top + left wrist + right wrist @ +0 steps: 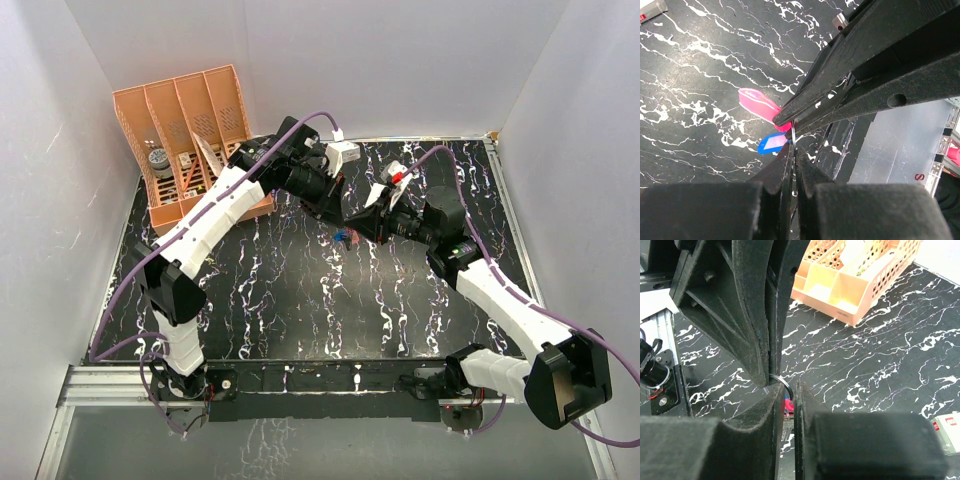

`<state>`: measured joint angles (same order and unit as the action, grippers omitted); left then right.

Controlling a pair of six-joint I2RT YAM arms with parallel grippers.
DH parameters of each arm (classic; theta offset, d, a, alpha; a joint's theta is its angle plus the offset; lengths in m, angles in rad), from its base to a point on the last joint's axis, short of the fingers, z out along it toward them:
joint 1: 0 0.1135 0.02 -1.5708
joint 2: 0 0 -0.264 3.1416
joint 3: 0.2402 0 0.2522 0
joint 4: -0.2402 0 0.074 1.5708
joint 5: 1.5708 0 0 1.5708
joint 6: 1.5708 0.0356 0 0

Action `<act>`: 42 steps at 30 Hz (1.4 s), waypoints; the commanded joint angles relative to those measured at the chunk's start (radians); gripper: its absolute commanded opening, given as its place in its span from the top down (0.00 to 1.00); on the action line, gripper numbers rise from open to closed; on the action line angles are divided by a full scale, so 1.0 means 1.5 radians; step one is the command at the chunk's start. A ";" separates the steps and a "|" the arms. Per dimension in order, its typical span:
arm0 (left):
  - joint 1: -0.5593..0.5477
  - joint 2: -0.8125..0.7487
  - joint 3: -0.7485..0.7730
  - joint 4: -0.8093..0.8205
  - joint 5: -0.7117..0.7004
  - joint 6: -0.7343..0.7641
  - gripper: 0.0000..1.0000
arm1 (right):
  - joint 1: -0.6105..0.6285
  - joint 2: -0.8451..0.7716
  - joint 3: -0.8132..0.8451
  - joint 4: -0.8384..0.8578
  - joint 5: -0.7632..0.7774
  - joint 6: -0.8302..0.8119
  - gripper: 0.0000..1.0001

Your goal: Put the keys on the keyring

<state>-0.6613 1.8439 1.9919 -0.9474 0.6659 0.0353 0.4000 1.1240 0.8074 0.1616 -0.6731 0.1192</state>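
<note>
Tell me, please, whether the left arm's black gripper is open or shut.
Shut: the left gripper pinches a thin silver metal ring, fingers pressed together.

Red "S" on pale grey panel [890, 145]

The keyring [760, 105] — pink fob tilted, thin silver ring pinched — blue-headed key [771, 144] just beside

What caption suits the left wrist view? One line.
Left claw and right claw meet at the keyring's thin silver ring, blue-headed key alongside.
</note>
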 commanded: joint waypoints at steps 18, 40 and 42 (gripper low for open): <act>-0.005 -0.097 -0.105 0.170 -0.015 -0.072 0.74 | 0.006 -0.006 -0.005 0.137 0.047 0.088 1.00; -0.005 -0.313 -0.446 0.634 -0.087 -0.197 0.70 | 0.006 -0.015 -0.030 0.218 0.055 0.160 1.00; -0.005 -0.313 -0.451 0.644 -0.089 -0.200 0.70 | 0.006 -0.016 -0.030 0.218 0.055 0.160 1.00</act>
<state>-0.6613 1.4147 1.3300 -0.0956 0.5201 -0.2344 0.4061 1.1248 0.7677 0.4232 -0.5976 0.3485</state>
